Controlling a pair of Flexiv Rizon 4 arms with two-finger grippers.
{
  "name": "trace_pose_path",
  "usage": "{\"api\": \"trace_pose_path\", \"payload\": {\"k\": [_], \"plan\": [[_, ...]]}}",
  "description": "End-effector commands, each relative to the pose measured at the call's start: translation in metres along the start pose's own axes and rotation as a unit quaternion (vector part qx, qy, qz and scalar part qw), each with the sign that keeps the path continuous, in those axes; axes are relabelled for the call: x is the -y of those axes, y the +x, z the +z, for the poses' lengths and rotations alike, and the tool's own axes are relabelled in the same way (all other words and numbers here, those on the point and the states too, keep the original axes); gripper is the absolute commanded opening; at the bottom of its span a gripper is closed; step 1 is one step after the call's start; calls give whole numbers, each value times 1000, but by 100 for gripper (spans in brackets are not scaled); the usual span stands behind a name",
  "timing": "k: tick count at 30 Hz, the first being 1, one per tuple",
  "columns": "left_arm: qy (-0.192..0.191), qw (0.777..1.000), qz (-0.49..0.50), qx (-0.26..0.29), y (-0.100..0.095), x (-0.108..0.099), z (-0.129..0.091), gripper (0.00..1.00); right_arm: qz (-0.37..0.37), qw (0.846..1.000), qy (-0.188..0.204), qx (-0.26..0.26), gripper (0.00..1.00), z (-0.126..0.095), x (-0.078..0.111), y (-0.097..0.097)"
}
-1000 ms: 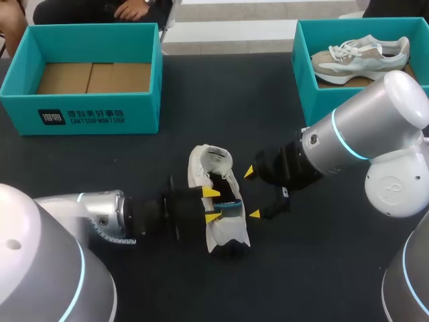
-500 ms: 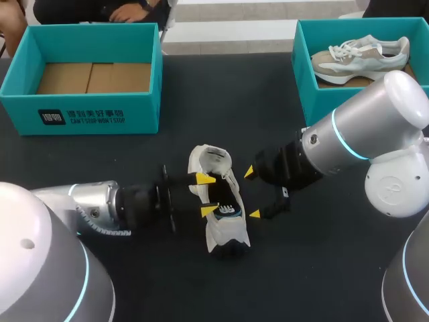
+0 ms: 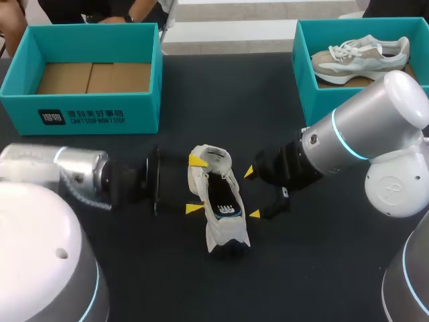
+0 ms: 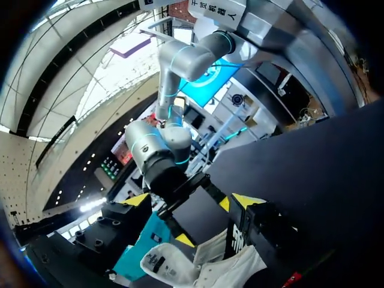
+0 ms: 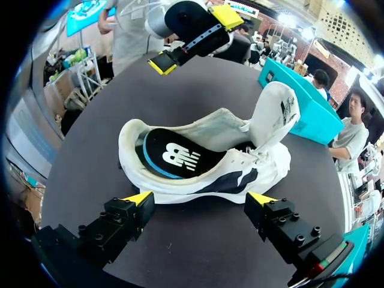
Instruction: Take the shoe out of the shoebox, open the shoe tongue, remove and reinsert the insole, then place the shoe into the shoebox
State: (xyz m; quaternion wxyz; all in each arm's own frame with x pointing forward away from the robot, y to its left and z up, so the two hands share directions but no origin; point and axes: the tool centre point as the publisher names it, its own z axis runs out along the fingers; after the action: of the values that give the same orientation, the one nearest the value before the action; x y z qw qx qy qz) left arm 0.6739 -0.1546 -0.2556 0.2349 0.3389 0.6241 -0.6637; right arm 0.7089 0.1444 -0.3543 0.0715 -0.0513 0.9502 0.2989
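A white shoe [image 3: 224, 231] lies on the dark table between my two grippers, its tongue [image 5: 273, 114] lifted up toward the toe. The black insole [image 3: 221, 196] with a blue edge sits inside it, also clear in the right wrist view as the insole [image 5: 174, 157]. My left gripper [image 3: 196, 185] is open at the shoe's left side, fingers wide apart and holding nothing. My right gripper [image 3: 252, 193] is open on the shoe's right side, close to it but apart. In the right wrist view the shoe [image 5: 240, 177] lies just ahead of my right gripper [image 5: 201, 198], with the left gripper [image 5: 192, 39] beyond it.
An empty teal shoebox [image 3: 84, 117] with a cardboard floor stands at the back left. A second teal box [image 3: 305, 80] at the back right holds another pale shoe [image 3: 362, 57]. In the left wrist view the shoe [image 4: 204, 270] lies under my left gripper [image 4: 192, 201].
My left gripper has pulled back leftward out of the shoe's opening and its fingers have spread wide. The insole stays in the shoe. The right arm has not moved.
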Motion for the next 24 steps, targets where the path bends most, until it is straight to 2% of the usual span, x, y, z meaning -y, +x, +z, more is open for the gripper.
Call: {"api": "trace_pose_path", "payload": {"k": [1, 4, 8, 11, 13, 16, 24], "plan": [[12, 987, 13, -159, -18, -2, -5, 100, 0, 1000, -1, 1, 100, 1, 0, 1], [0, 981, 21, -195, -25, 1, -11, 100, 0, 1000, -1, 1, 100, 1, 0, 1], [0, 981, 21, -195, -25, 1, -11, 100, 0, 1000, -1, 1, 100, 1, 0, 1], [0, 981, 21, -195, -25, 1, -11, 100, 5, 1000, -13, -27, 100, -4, 5, -1], [0, 981, 21, -195, -25, 1, -11, 100, 6, 999, -29, -27, 100, -18, 7, -2], [0, 981, 21, -195, -25, 1, -11, 100, 11, 999, -28, -31, 100, -42, 12, -2], [0, 981, 21, -195, -25, 1, -11, 100, 41, 999, 19, -26, 100, -116, 30, 4]]}}
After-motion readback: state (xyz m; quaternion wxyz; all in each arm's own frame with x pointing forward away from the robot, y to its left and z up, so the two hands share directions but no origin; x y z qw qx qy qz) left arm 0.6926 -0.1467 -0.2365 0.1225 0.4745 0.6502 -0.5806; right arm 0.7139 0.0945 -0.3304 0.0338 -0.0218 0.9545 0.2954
